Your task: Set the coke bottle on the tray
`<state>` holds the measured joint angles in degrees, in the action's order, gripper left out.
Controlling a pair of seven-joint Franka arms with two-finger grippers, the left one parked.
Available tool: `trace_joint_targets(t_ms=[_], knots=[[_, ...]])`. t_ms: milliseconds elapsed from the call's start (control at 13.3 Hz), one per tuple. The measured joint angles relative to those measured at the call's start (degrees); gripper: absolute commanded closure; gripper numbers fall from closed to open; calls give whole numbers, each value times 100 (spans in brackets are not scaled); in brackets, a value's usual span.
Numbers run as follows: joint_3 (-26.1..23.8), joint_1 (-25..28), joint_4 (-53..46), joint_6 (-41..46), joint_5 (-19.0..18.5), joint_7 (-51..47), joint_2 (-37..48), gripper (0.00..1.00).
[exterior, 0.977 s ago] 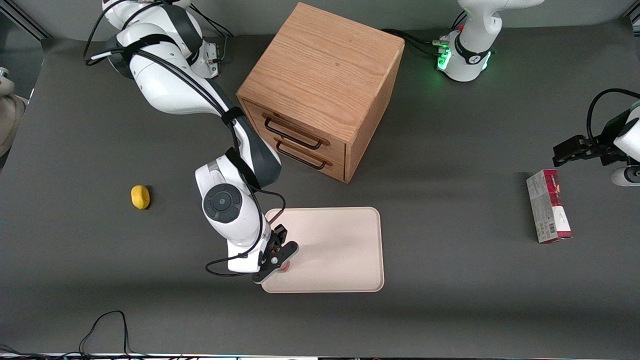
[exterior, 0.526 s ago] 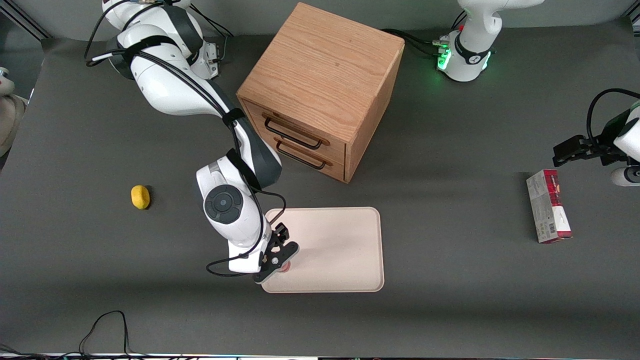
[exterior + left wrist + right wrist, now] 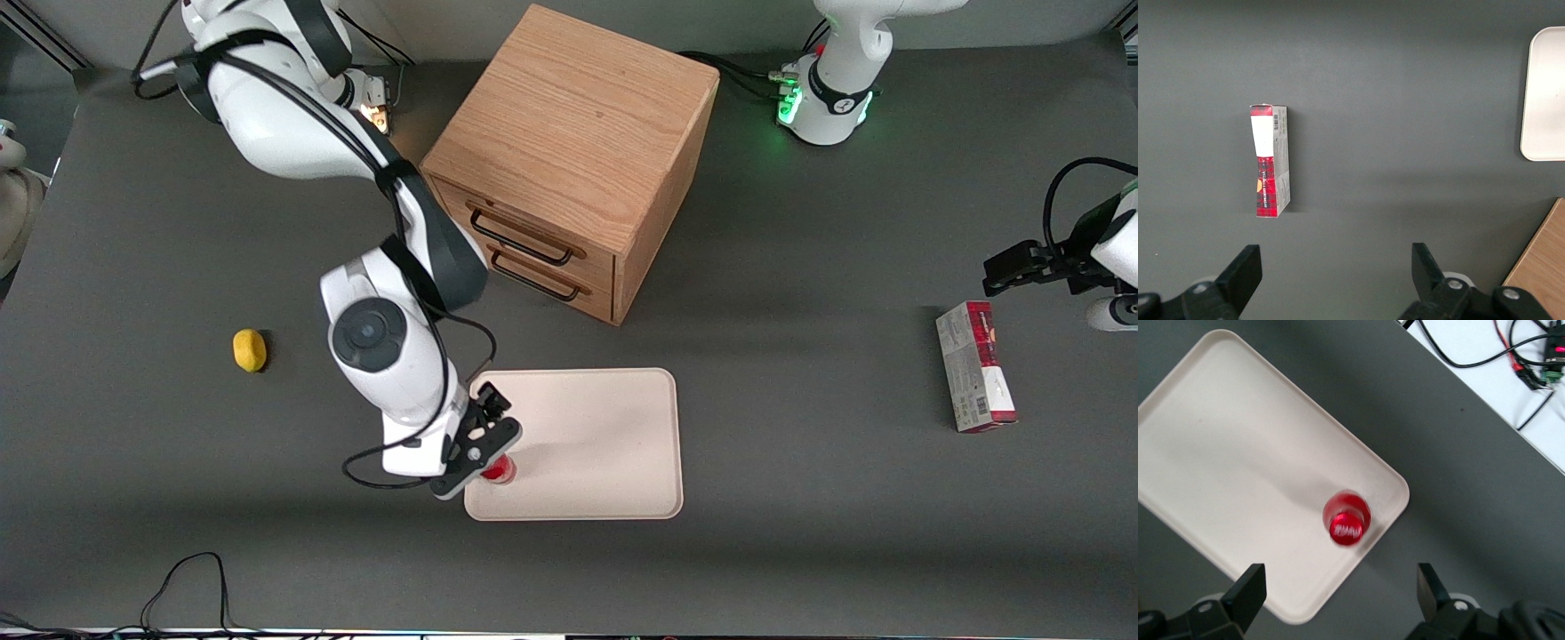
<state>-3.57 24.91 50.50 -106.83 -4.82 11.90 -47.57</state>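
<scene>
The coke bottle [image 3: 500,470] stands upright on the cream-white tray [image 3: 605,444], near the tray corner closest to the front camera at the working arm's end. In the right wrist view I look down on its red cap [image 3: 1347,518] on the tray [image 3: 1238,473]. My right gripper [image 3: 476,449] is open and empty, raised above the bottle and a little off it toward the working arm's end. In the right wrist view its fingers [image 3: 1245,592] stand wide apart with nothing between them.
A wooden two-drawer cabinet [image 3: 569,160] stands farther from the front camera than the tray. A yellow lemon [image 3: 250,349] lies toward the working arm's end. A red-and-grey carton [image 3: 975,366] lies toward the parked arm's end, also in the left wrist view [image 3: 1270,160].
My right gripper has lifted up and drawn back from the bottle toward the working arm's end. The bottle stays standing on the tray, now more exposed.
</scene>
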Motion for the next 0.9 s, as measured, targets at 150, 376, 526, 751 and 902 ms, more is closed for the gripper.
trace_joint_targets(t_ms=[150,376,526,751,902], knots=[[90,-9,-22,628,-1,0,507,0],[356,-48,-22,1612,-1,-263,1073,0],[506,-127,30,2074,-1,-399,1345,0],[672,-418,686,2088,12,-506,1929,0],[700,-878,1363,1798,163,-512,2449,0]])
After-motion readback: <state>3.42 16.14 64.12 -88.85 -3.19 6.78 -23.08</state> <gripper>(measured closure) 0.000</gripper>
